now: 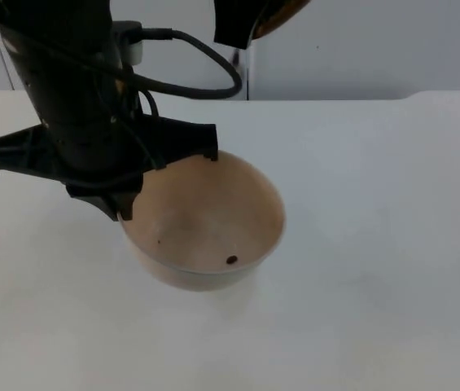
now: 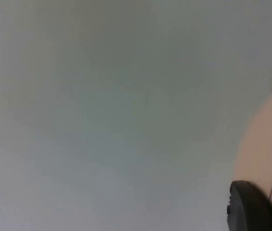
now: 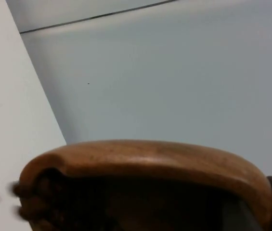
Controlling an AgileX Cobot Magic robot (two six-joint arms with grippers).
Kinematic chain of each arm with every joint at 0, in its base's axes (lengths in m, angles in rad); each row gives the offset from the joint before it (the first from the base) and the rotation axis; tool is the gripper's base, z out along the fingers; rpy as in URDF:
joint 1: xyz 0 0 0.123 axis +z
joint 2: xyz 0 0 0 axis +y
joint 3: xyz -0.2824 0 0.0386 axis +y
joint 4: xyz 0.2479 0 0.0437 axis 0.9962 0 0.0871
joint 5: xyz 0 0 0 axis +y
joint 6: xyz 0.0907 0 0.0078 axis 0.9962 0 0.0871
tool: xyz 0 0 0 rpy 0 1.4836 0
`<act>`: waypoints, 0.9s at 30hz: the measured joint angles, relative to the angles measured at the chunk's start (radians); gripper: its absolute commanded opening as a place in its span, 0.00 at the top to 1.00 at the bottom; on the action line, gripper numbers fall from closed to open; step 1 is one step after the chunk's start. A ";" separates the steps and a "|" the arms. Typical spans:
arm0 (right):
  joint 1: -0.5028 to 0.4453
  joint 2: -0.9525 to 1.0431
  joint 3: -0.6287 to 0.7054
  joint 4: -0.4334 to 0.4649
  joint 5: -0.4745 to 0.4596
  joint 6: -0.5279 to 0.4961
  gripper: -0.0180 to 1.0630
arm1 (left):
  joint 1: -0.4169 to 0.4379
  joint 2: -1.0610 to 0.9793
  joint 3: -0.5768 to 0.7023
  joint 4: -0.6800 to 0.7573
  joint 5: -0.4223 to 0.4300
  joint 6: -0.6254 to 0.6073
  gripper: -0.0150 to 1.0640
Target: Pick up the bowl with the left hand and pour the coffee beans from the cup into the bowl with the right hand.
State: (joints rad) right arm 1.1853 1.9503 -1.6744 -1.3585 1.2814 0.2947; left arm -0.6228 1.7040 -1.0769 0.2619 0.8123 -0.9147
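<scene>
A pale pink bowl (image 1: 213,220) hangs above the white table, tilted a little. My left gripper (image 1: 125,210) is shut on its near-left rim. In the left wrist view the bowl's wall (image 2: 265,144) stands beside a black fingertip (image 2: 249,207). One dark coffee bean (image 1: 231,261) lies inside the bowl near its front wall. High above the bowl's far side, my right gripper (image 1: 242,24) is shut on a brown wooden cup (image 1: 282,12). The right wrist view shows the cup (image 3: 145,159) tipped over, with dark beans (image 3: 30,199) at its lip.
The white table (image 1: 376,244) spreads out on all sides of the bowl. A grey partition wall (image 1: 360,49) closes off the far edge. A blurred shadow lies on the table under the bowl.
</scene>
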 measured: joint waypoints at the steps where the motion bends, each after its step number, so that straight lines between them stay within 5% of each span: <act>1: 0.000 0.000 0.000 0.000 0.000 0.000 0.98 | 0.000 0.000 0.000 0.000 0.000 0.000 0.99; 15: 0.002 0.000 0.000 -0.007 0.008 -0.020 0.98 | 0.000 0.000 0.000 -0.004 -0.006 0.000 0.99; 27: 0.001 -0.011 0.000 0.087 0.015 0.031 0.98 | 0.000 0.000 0.000 -0.004 0.005 0.000 0.99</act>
State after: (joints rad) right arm 1.1859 1.9397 -1.6744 -1.2718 1.2968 0.3252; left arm -0.6228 1.7040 -1.0769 0.2577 0.8173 -0.9147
